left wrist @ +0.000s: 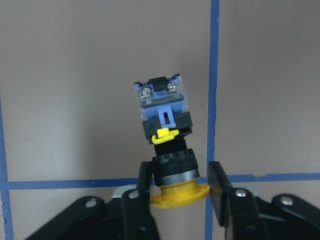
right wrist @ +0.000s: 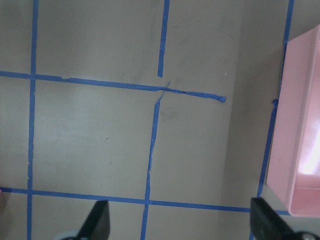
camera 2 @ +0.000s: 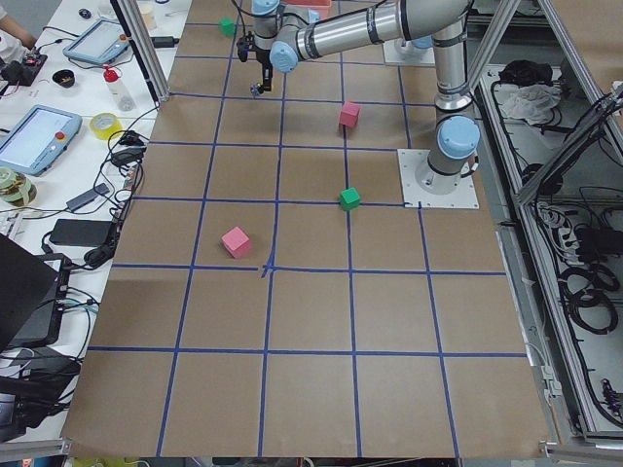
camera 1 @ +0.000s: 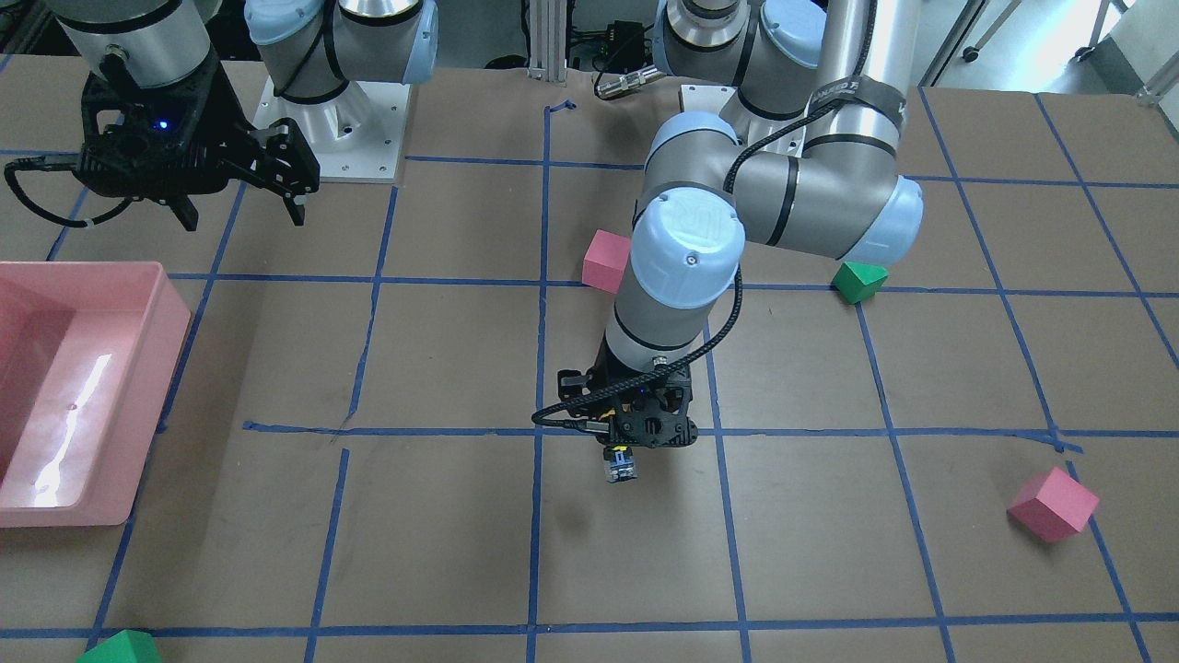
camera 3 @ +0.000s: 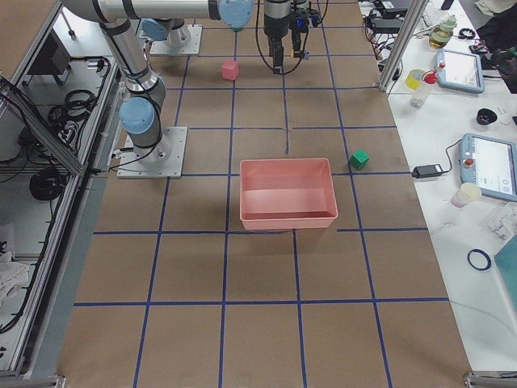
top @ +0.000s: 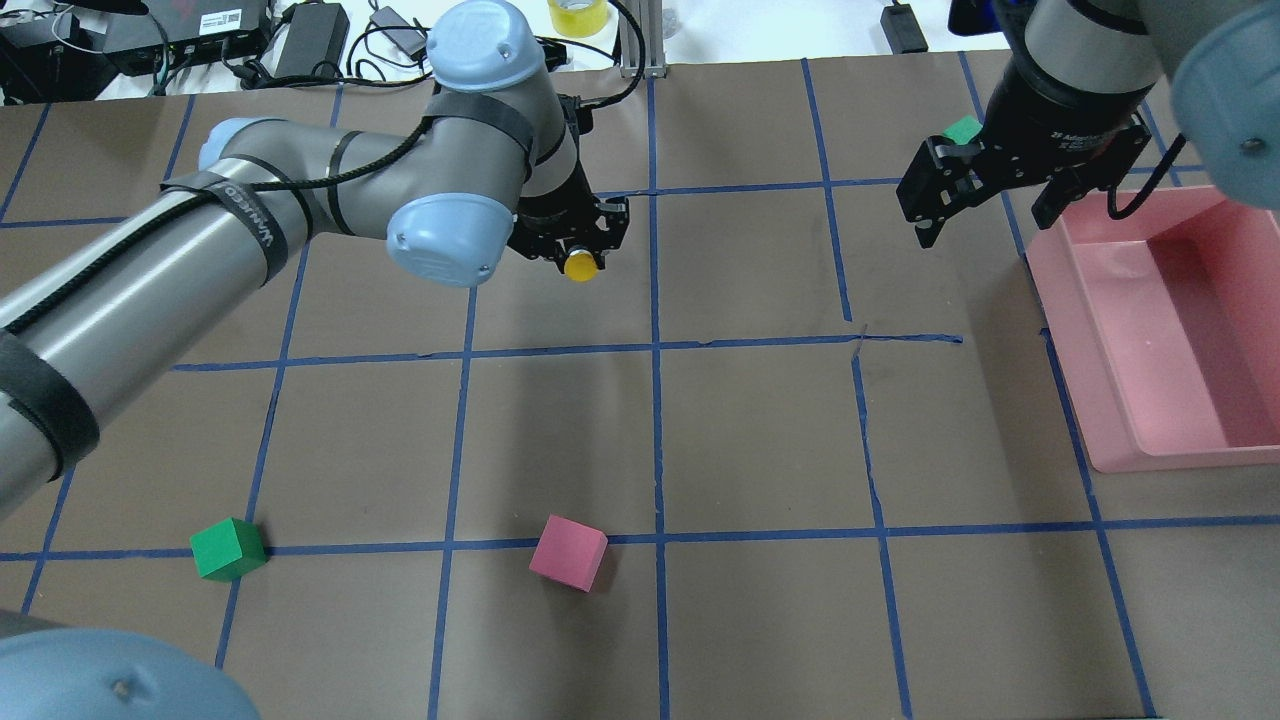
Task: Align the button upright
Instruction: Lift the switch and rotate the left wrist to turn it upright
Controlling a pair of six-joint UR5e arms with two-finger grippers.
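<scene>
Bench (top: 760, 440): brown paper cover, gridded with blue tape. Lying on it:
- a pink tray (top: 1080, 380) at the robot's right end
- a green cube (camera 1: 120, 647) near the tray
- a second green cube (camera 1: 858, 280)
- two pink cubes (camera 1: 606, 261) (camera 1: 1053, 504), well apart

Worktop (top: 760, 440): flat brown paper, gridded with blue tape lines (top: 657, 440), a few ragged or broken.

Button (left wrist: 165, 135): yellow cap, black collar with a silvery ring, black mid-body with a yellow clip, blue insert, pale grey base with silver screws.

Left hand (left wrist: 181, 175) and right hand (top: 983, 228): black. Blue light (camera 1: 163, 124) on the right one.

Left arm (top: 300, 200): silver-grey, pale blue joint caps, black bands.

Bin (camera 3: 287, 222): glossy pink, white glare inside.

Pink cube (top: 568, 552), second pink cube (camera 1: 1053, 504), green cube (top: 228, 549), second green cube (top: 963, 130).
</scene>
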